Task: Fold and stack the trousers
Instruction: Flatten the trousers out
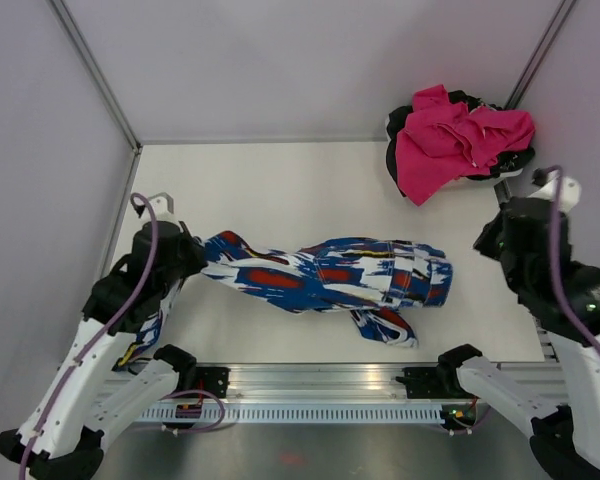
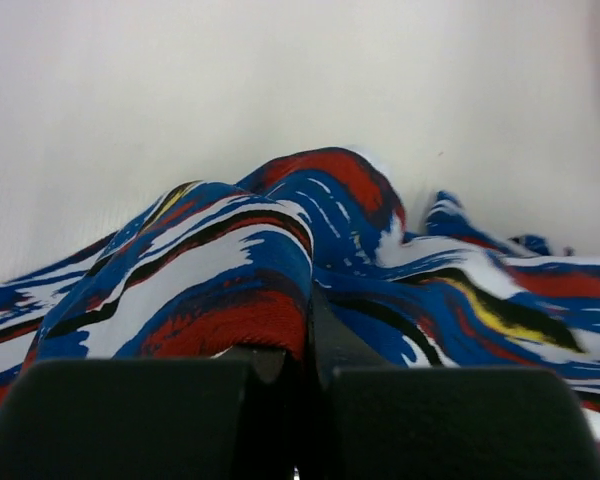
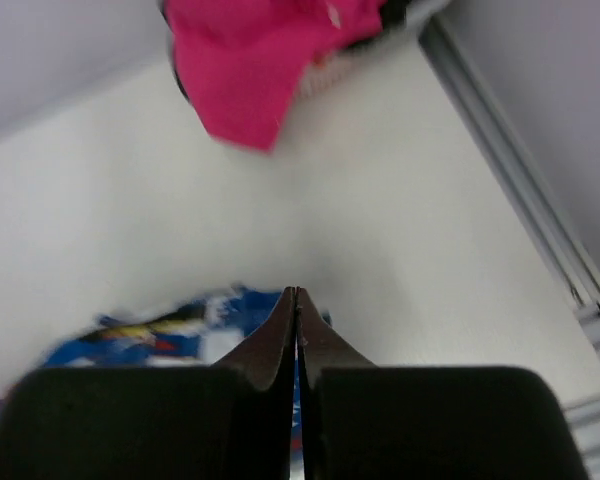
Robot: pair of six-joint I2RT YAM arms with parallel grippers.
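The trousers [image 1: 330,275], royal blue with white, red, black and yellow blotches, lie bunched in a long strip across the middle of the table. My left gripper [image 1: 187,258] is at their left end, shut on the fabric; in the left wrist view the cloth [image 2: 230,270] is pinched between the fingers [image 2: 315,325] and drapes over the left one. A bit of the fabric [image 1: 148,330] hangs under the left arm. My right gripper [image 1: 498,240] is shut and empty, raised to the right of the trousers; its own view shows the closed tips [image 3: 296,295] above the trousers' right end [image 3: 150,335].
A pink garment [image 1: 458,135] lies crumpled over dark cloth at the back right corner, also in the right wrist view [image 3: 260,60]. Grey walls and metal posts enclose the table. A slotted rail [image 1: 320,385] runs along the near edge.
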